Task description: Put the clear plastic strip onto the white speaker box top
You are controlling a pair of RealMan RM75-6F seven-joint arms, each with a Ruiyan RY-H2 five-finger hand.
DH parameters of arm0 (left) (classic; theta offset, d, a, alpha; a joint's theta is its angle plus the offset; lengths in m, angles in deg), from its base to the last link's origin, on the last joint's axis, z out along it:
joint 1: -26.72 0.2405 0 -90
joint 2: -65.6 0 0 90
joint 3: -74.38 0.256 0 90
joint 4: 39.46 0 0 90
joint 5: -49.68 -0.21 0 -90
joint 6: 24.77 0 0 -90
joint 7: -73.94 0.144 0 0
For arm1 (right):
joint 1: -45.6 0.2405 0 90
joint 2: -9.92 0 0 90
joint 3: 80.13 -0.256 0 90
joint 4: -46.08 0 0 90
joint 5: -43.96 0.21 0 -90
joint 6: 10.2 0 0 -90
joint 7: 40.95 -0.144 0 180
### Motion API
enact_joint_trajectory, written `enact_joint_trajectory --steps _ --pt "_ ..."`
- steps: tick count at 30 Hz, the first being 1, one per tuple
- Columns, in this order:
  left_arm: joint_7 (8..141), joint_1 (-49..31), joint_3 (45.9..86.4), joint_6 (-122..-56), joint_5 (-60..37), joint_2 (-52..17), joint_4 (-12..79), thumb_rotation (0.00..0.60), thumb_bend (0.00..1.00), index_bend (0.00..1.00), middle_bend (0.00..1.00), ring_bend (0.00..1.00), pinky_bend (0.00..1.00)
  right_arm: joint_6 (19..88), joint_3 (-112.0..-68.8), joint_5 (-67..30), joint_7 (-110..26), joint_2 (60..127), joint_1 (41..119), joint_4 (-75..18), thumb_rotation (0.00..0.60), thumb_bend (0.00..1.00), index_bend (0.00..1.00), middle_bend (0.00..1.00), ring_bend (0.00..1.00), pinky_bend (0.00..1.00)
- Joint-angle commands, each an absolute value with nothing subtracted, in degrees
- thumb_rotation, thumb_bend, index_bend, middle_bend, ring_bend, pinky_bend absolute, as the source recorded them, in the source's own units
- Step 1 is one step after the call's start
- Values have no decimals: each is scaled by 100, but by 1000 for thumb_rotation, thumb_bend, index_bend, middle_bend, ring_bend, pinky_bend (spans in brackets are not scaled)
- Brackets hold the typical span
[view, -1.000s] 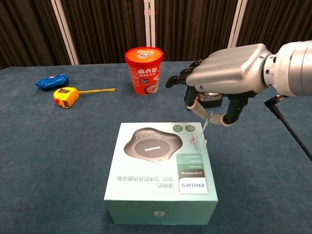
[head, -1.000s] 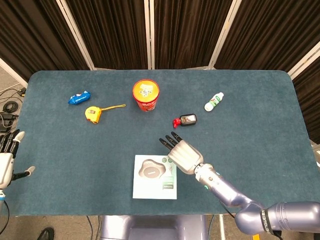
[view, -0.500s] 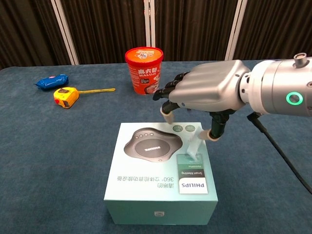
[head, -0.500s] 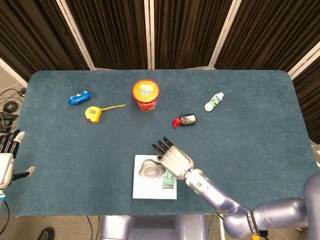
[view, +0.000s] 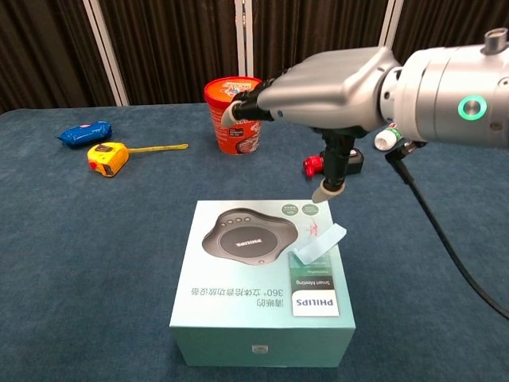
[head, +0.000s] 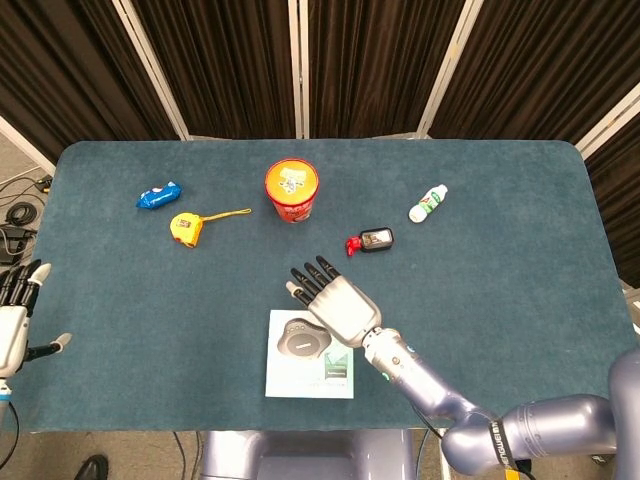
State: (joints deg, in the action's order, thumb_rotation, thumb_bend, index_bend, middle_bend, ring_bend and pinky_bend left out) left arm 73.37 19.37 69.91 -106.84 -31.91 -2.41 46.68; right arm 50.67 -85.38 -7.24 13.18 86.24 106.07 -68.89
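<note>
The white speaker box (view: pixel 238 302) stands near the table's front edge, and in the head view the box (head: pixel 300 375) shows below my right hand. The clear plastic strip (view: pixel 320 244) lies on the box top at its right side, one end curling up a little. My right hand (view: pixel 334 76) hovers above the box with fingers stretched out flat and the thumb pointing down, holding nothing and clear of the strip. From the head view the right hand (head: pixel 330 300) covers the box's far right corner. My left hand (head: pixel 12 320) hangs open off the table's left edge.
A red noodle cup (view: pixel 235 114) stands behind the box. A yellow tape measure (view: pixel 107 157) and a blue packet (view: pixel 82 133) lie at the left. A small black and red object (head: pixel 370 240) and a white bottle (head: pixel 428 203) lie at the right.
My right hand carried the strip over the box, let it go onto the top, then rose and spread its fingers flat. The left hand has not moved.
</note>
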Motion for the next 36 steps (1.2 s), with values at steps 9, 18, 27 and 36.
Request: enact_joint_trajectory --steps 9,18,27,36 --pt "6834 1517 6887 -10292 -3511 18 4923 600 281 0 0 0 0 5819 -8105 -2484 -397 7353 9454 -6649 600 0 45 0 0 0" --pt "5851 666 6775 -9463 -4100 494 5218 600 686 145 0 0 0 6679 -7583 -3581 -2191 6927 8206 -5371 600 0 49 0 0 0" --pt "5097 -439 6922 -8330 -4903 845 5814 600 939 340 0 0 0 7379 -7312 -3830 -3421 7342 7039 -4114 600 0 35 0 0 0" --pt "5036 -1302 6816 -7357 -4808 665 6480 600 997 398 0 0 0 7772 -7369 -3774 -3422 7530 6405 -4550 600 0 5 0 0 0"
